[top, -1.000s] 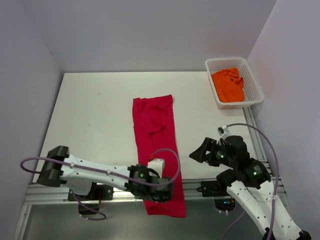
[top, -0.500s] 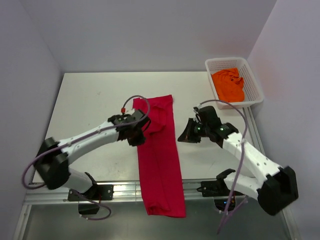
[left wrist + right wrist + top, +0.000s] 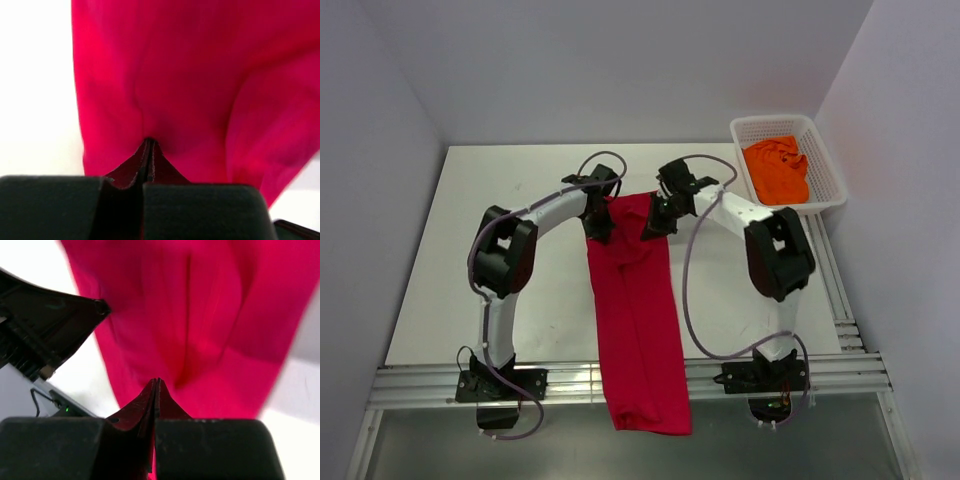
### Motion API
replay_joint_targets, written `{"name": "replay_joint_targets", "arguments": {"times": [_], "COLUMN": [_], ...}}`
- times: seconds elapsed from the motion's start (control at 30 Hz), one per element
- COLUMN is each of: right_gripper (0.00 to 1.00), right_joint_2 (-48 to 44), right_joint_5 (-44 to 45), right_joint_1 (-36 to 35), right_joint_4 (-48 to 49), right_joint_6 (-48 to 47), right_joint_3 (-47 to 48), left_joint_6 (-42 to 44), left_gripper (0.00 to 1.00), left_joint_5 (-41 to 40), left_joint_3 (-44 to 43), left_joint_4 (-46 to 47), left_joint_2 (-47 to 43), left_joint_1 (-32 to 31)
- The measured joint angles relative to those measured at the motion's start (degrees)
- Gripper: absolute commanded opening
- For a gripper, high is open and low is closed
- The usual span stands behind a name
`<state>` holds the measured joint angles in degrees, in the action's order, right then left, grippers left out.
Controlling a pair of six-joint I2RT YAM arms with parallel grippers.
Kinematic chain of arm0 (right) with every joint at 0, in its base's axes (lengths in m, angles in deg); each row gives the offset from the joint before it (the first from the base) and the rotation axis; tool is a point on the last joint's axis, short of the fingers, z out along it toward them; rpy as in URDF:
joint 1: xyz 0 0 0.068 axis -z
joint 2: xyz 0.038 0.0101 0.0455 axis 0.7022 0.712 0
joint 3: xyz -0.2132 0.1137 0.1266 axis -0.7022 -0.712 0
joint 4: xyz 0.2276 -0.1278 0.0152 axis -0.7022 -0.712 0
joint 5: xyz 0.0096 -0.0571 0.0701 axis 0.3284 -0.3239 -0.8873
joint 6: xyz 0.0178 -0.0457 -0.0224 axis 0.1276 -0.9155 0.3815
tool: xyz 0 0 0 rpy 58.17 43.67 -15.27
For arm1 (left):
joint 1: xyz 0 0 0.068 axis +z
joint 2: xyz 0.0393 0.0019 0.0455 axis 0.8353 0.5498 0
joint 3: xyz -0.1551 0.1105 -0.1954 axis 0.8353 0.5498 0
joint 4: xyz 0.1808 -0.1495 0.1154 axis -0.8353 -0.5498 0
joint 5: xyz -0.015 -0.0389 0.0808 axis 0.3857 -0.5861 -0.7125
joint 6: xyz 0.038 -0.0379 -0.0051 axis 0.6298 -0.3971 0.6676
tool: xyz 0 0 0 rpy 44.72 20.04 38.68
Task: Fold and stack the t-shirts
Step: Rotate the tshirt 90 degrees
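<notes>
In the middle of the table (image 3: 510,260), the red shirt (image 3: 638,320) lies as a long strip, with its near end hanging over the edge. The left gripper (image 3: 600,226) is shut and empty just above the left side of its far part, and the right gripper (image 3: 655,222) is shut and empty above the far part too. The orange shirt (image 3: 777,170) sits crumpled in the white basket (image 3: 825,165) at the far right, well apart.
</notes>
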<state>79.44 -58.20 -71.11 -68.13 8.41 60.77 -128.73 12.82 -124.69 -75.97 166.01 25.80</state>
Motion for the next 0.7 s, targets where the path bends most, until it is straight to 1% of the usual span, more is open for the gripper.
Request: {"name": "replay_joint_targets", "arguments": {"times": [0.1, 0.2, 0.33, 0.37, 0.4, 0.47, 0.5, 0.57, 0.6, 0.67, 0.7], "right_gripper": [0.0, 0.0, 0.01, 0.05, 0.16, 0.35, 0.5, 0.62, 0.65, 0.66, 0.67], "right_joint_2": [8.5, 17.29, 29.24, 31.65, 33.68, 36.33, 36.74, 36.76, 36.76, 36.79, 36.79], "right_joint_5": [-0.22, -0.72, -2.93, -3.82, -4.94, -7.23, -8.48, -11.72, -13.6, -16.37, -17.94], "right_joint_1": [0.0, 0.02, 0.15, 0.26, 0.42, 0.68, 0.92, 1.7, 2.25, 3.32, 3.93], "right_joint_4": [-2.34, -5.86, -10.01, -10.58, -10.84, -10.38, -9.66, -7.48, -5.97, -2.89, -1.68], "right_joint_6": [-0.57, -0.85, -0.83, -0.66, -0.46, 0.26, 0.72, 2.21, 2.82, 3.72, 4.09], "right_joint_3": [8.09, 17.68, 33.92, 37.48, 40.68, 45.05, 45.94, 46.25, 46.51, 46.8, 47.41], "left_joint_6": [1.77, 3.63, 5.99, 6.49, 6.88, 7.1, 7.02, 6.62, 6.34, 5.42, 4.9], "left_gripper": [0.0, 0.0, 0.01, 0.01, 0.02, 0.05, 0.06, 0.09, 0.1, 0.17, 0.23], "left_joint_5": [0.81, 2.84, 6.05, 6.78, 7.74, 10.12, 11.78, 14.43, 15.45, 17.57, 18.67], "left_joint_3": [-5.33, -13.64, -29.35, -33.29, -38.01, -42.25, -42.8, -43.43, -44.48, -46.75, -47.32], "left_joint_4": [-1.25, -5.29, -9.31, -10.08, -10.54, -8.98, -7.82, -6.58, -6.05, -4.04, -2.73], "left_joint_2": [5.22, 10.51, 19.89, 22.25, 24.96, 27.74, 28.35, 29.09, 29.86, 31.65, 32.15], "left_joint_1": [1.73, 3.45, 5.68, 6.16, 6.71, 7.85, 8.61, 9.99, 10.69, 12.13, 12.72]}}
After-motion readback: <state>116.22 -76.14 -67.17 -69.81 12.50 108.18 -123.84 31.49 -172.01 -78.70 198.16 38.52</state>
